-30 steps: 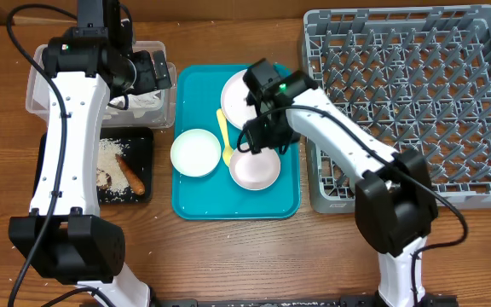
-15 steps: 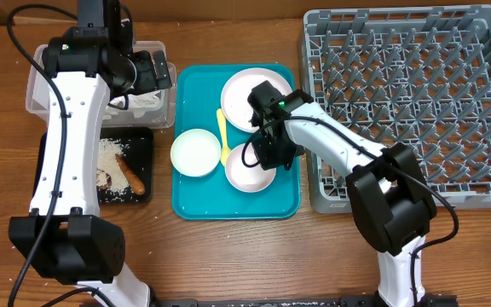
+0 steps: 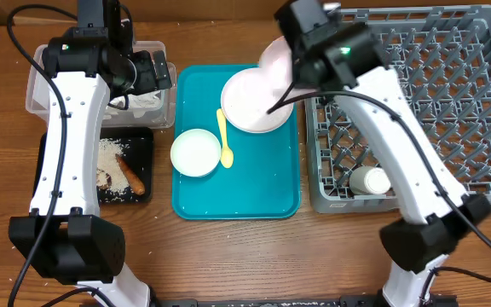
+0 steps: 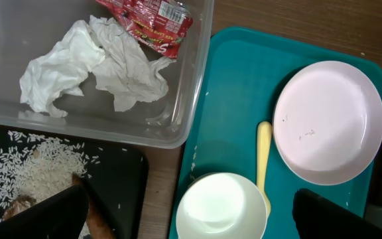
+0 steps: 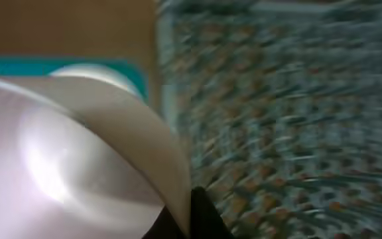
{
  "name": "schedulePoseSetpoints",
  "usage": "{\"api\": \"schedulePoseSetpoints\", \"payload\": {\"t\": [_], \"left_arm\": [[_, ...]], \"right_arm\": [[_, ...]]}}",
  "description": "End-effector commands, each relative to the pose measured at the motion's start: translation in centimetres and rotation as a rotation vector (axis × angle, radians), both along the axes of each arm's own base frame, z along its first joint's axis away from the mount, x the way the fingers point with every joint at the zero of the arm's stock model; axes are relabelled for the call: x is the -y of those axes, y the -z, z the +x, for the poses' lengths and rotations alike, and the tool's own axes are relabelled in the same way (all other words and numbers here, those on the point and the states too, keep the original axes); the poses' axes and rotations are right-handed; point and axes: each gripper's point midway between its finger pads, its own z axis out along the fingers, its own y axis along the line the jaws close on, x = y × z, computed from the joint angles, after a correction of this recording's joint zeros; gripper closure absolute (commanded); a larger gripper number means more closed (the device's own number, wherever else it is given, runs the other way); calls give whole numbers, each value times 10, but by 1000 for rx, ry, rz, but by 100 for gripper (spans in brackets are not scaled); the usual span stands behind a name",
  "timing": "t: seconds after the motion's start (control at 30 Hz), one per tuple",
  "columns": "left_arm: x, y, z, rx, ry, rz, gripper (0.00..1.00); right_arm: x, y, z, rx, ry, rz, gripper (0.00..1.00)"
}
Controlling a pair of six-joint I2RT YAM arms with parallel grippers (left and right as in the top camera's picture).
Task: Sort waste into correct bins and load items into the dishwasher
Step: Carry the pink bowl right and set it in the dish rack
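Work surface: wooden table, warm mid-brown, grain running left to right. Paler tan strip along the far edge; material cannot be told. Light even and diffuse from above, shadows soft and short.

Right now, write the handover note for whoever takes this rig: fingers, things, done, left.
Left fingers: open, empty, over the edge of the clear tub.
Right fingers: shut on a white bowl, raised by the left edge of the rack.
Done: napkin and red wrapper in the tub; rice and scraps in the black tray; cup lying in the rack.
Left: rack the held bowl, then the plate, second bowl and yellow spoon from the teal tray.
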Motion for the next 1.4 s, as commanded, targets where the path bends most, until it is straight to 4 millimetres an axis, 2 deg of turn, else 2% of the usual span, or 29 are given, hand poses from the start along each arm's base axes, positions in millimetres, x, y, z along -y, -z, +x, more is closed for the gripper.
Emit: {"api": "schedulePoseSetpoints", "payload": {"t": [0.0, 0.1, 0.13, 0.17, 0.27, 0.33, 0.4, 0.53, 0.8, 0.93, 1.07, 1.2, 1.37], "left_arm": [[-1, -10, 0, 28, 23, 4, 0], [-1, -10, 0, 28, 23, 4, 0], [-1, -10, 0, 28, 23, 4, 0], [-1, -10, 0, 27, 23, 4, 0], [-1, -10, 0, 28, 23, 4, 0], [-1, -10, 0, 28, 23, 4, 0], [-1, -10, 0, 28, 23, 4, 0], [-1, -10, 0, 28, 23, 4, 0], [-1, -10, 0, 28, 23, 4, 0], [-1, -10, 0, 28, 23, 4, 0], [-1, -10, 0, 28, 23, 4, 0], [-1, -10, 0, 28, 23, 4, 0], [-1, -10, 0, 27, 23, 4, 0]], "right_arm": [[77, -52, 24, 339, 384, -248, 96], [91, -44, 54, 402, 444, -223, 96], [96, -34, 76, 405, 427, -257, 96], [103, -29, 90, 405, 419, -302, 96], [114, -16, 112, 386, 402, -427, 96], [112, -3, 124, 360, 370, -491, 96], [107, 20, 139, 295, 298, -579, 96], [106, 56, 153, 234, 282, -686, 96], [107, 93, 158, 169, 259, -718, 96], [107, 118, 151, 73, 220, -770, 96], [103, 115, 146, 67, 220, -805, 96], [83, 113, 140, 62, 185, -835, 95], [52, 116, 132, 55, 116, -851, 73]]}}
